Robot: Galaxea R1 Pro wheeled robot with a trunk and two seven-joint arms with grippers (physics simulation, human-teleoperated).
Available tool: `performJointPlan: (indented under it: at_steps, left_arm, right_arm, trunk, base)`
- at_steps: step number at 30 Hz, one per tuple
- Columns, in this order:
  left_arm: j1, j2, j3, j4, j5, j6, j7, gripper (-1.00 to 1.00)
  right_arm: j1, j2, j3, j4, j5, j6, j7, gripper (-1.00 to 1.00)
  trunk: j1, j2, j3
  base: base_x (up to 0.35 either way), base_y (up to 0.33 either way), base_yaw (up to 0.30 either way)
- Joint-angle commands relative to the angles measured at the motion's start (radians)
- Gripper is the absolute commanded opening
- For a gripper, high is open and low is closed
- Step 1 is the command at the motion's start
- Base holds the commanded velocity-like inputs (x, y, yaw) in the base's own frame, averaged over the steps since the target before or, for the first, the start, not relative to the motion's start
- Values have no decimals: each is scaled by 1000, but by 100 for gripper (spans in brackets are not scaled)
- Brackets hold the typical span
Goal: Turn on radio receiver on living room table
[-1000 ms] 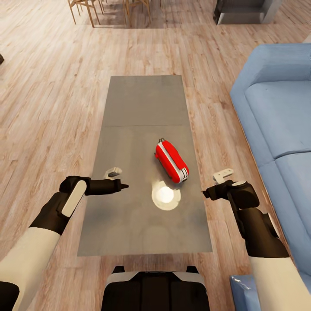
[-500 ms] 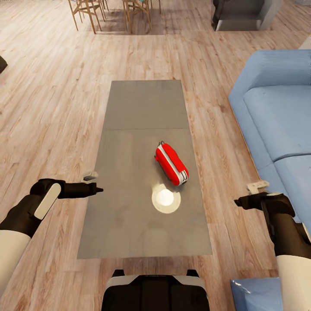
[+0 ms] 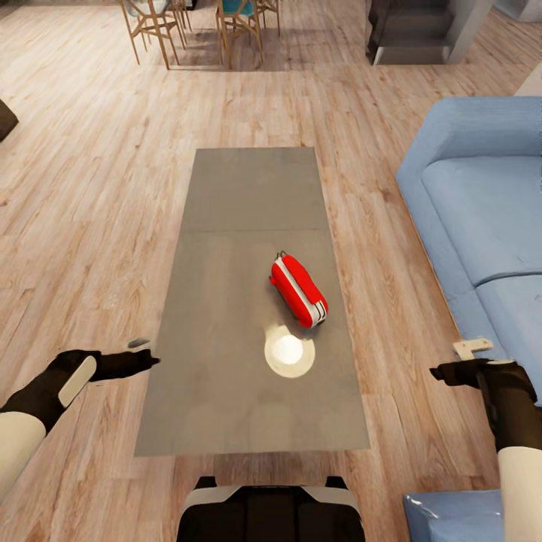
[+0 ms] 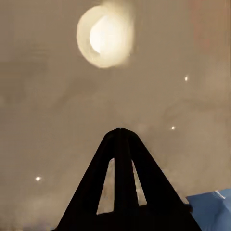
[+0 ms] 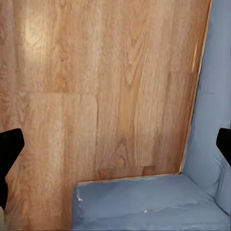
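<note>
Head view showed radio receiver (image 3: 299, 290) untouched mid-table (image 3: 226, 248); left hand (image 3: 143, 360) pinched together, right hand (image 3: 452, 371) spread apart; reach-in apparently pending.

Head camera looks steeply down from above the near end of the table (image 3: 226, 226), lengthwise, taking in wood floor (image 3: 75, 188) and sofa (image 3: 482, 196) beyond. Left wrist camera faces the tabletop (image 4: 57, 120) closely, sharing its bright reflection (image 4: 103, 36). Right wrist camera faces floor (image 5: 96, 86) and sofa edge (image 5: 211, 120).
</note>
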Motion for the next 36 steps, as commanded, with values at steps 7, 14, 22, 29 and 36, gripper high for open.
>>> performJointPlan:
  at_steps: [7,14,22,29,36]
  left_arm:
    - [-1,-2,-149,305,4,-229,-103,-100]
    - [-1,-28,-166,488,3,-345,-140,-100]
    - [22,-84,-167,624,-128,-445,-132,-100]
    - [109,-86,-167,628,-137,-488,-114,-100]
    - [213,-86,-166,628,-135,-555,-84,-100]
  right_arm:
    - [0,-20,-27,212,2,-102,-101,100]
    - [0,-56,-93,455,1,-210,-186,100]
    - [0,-135,-126,747,-1,-329,-266,100]
    - [1,-158,-125,928,-4,-459,-351,100]
    - [37,-158,-125,999,-5,-514,-361,100]
  trunk:
    - [0,0,11]
    - [0,0,23]
    - [0,0,35]
    - [0,0,47]
    - [0,0,58]
  base:
    - [0,0,0]
    - [0,0,0]
    - [0,0,0]
    - [0,0,0]
    - [0,0,0]
